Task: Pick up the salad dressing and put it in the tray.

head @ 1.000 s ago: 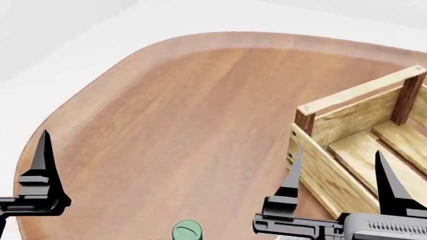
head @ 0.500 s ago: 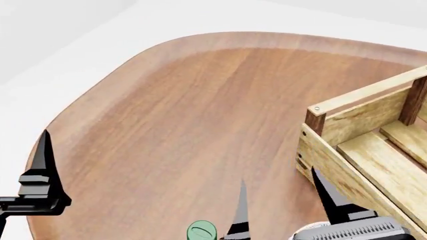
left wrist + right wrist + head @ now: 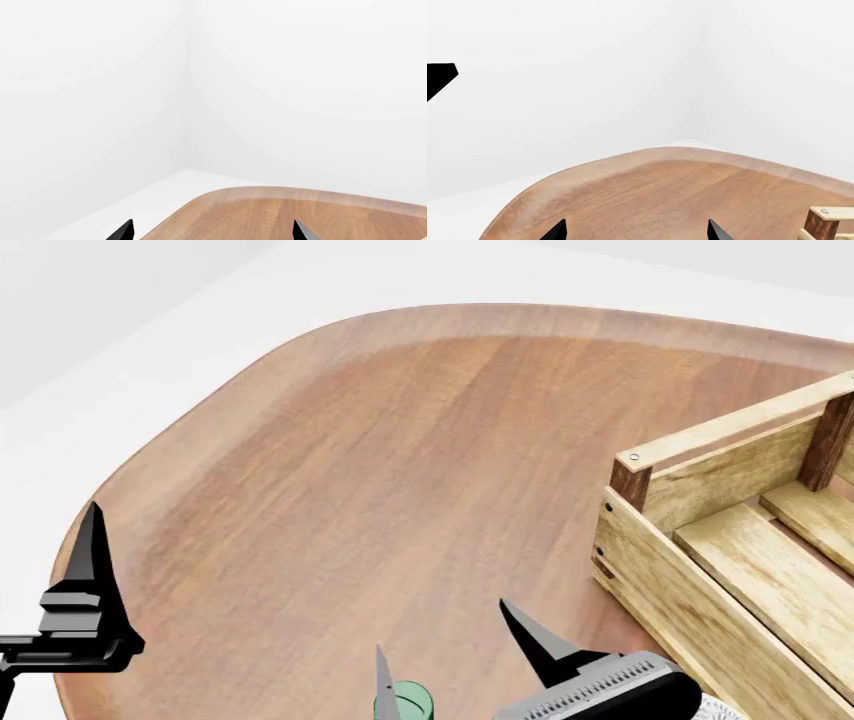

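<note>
Smooth rounded wooden table [image 3: 400,460]; slatted tray [image 3: 747,560]; both grippers spread, right gripper [image 3: 447,655] over green-capped salad dressing [image 3: 414,700].

Before me a rounded wooden table [image 3: 400,460] sweeps from seven to two o'clock; beyond it, plain white walls [image 3: 267,90] meet at a corner.

A: How is the light?

B: Bright and even, with no clear source. The white walls are nearly blown out; in the left wrist view only a faint grey seam marks the corner.

A: Any shadows?

B: Hardly any. The table [image 3: 400,460] carries a soft pale sheen along its rim and no hard glare. The black fingers [image 3: 91,550] read as flat silhouettes.

A: Blur or distortion?

B: None. Edges are crisp everywhere, like a clean render.
</note>
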Controlling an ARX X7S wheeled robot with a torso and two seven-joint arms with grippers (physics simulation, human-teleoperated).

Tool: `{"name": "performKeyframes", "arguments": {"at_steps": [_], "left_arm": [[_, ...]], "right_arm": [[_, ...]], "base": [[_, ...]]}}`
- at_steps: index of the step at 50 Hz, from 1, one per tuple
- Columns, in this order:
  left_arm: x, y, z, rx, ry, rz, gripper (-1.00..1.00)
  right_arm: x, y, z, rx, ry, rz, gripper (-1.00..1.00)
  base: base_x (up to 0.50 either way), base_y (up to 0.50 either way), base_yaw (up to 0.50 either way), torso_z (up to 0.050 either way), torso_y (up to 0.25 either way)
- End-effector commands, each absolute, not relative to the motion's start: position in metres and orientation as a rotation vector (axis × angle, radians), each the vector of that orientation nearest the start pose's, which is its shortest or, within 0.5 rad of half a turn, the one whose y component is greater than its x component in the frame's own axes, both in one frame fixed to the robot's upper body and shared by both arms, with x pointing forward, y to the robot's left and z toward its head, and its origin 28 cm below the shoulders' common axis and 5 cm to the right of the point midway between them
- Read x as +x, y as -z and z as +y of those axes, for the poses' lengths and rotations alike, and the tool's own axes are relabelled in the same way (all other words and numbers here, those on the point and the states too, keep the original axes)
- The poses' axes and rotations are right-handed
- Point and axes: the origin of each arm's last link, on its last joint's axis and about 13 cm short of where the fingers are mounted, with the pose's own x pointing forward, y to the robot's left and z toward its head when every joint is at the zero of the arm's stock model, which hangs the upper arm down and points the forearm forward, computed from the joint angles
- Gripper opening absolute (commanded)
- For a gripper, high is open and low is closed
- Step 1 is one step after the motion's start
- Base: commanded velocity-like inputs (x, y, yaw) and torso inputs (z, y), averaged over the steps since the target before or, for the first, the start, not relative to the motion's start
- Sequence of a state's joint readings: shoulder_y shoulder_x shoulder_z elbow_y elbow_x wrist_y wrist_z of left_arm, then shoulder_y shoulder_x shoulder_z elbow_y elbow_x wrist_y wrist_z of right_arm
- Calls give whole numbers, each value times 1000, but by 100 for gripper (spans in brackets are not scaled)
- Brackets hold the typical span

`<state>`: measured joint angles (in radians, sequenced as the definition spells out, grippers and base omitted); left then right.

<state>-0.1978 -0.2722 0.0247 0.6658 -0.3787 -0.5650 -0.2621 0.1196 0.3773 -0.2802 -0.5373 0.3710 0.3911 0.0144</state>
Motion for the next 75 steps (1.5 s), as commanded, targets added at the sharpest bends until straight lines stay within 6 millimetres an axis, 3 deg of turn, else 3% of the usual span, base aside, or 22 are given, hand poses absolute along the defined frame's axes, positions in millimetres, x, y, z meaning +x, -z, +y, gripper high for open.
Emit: {"name": "performKeyframes", "arguments": {"at_steps": [1, 30, 75], "left_arm": [[217, -154, 227, -50, -5, -249, 100], [217, -152, 227, -48, -5, -247, 100], [217, -154, 226, -44, -5, -250, 100]], "right_arm": [[223, -102, -86, -42, -501, -72, 100], [242, -68, -74, -80, -575, 69, 100], [238, -34, -76, -93, -575, 174, 100]], "base": [[0, 0, 0, 0, 0], [0, 0, 0, 0, 0], [0, 0, 0, 0, 0]]}}
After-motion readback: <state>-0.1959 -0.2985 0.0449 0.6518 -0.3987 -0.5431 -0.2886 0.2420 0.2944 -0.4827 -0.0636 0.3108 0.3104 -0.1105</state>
